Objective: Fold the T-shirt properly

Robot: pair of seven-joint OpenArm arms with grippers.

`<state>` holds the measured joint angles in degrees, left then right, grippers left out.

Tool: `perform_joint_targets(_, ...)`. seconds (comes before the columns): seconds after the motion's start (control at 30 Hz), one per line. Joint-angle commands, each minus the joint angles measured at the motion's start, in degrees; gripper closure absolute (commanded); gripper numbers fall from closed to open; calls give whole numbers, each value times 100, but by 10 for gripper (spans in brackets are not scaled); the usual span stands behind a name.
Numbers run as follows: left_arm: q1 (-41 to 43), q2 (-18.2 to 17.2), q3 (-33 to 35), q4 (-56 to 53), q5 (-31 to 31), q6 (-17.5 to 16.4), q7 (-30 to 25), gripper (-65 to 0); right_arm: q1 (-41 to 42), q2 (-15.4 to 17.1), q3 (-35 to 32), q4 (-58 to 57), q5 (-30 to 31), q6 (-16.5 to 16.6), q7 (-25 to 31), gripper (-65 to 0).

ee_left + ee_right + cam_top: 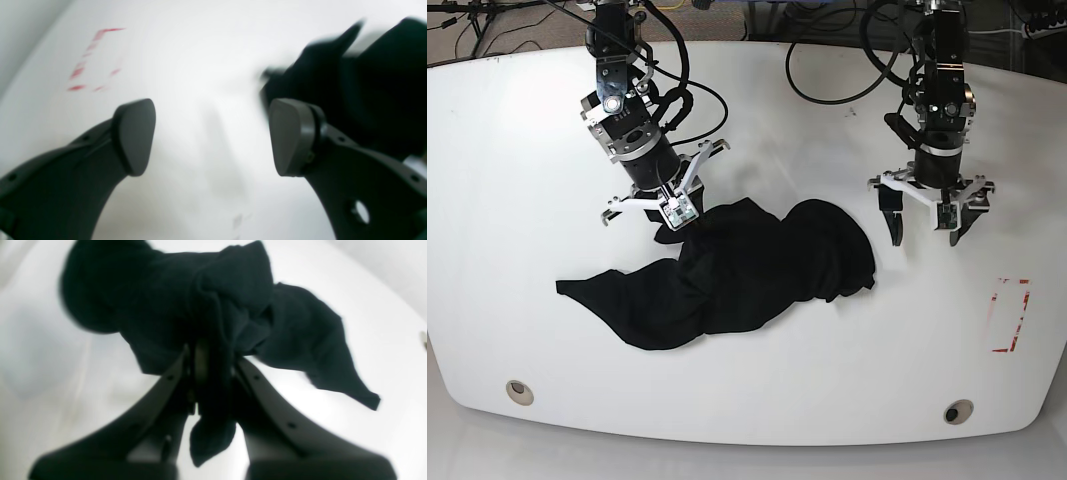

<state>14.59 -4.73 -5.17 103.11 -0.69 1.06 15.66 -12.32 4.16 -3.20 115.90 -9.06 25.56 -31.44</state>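
Base view: right claw (670, 222) pinches the crumpled T-shirt (727, 275) on the surface (517, 200); left claw (927, 225) hangs spread, holding nothing.

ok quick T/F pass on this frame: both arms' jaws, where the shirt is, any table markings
1. The right gripper is shut on the T-shirt. True.
2. The left gripper is also holding cloth. False: its jaws are open and empty, beside the shirt.
3. The T-shirt is neatly folded into a rectangle. False: it lies crumpled and bunched on the table.
4. Red marks are on the table near the left arm's side. True.
5. The shirt covers the red marks. False: it lies clear of them, in the middle of the table.
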Motion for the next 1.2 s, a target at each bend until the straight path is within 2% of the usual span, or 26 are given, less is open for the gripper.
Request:
perform_joint_targets(0.0,-92,-41,-24,-21,-190,48,-58,-504,216,107,8,125,22,-20,160,0)
perform_joint_targets(0.13,-303,-59,-15,-302,-612,48,-23,-504,418,318,17,125,31,-11,160,0)
perform_joint_targets(0.37,-637,-59,20,-926,-692,30,-23,-504,726,423,8,116,31,6,160,0)
perform_joint_targets(0.73,-1182,-24,284,-1744,-674,-691,-32,-504,876,414,8,107,31,6,160,0)
perform_joint_targets(1.17,-1903,-15,583,-2737,-674,-726,-32,-504,876,406,17,107,40,6,160,0)
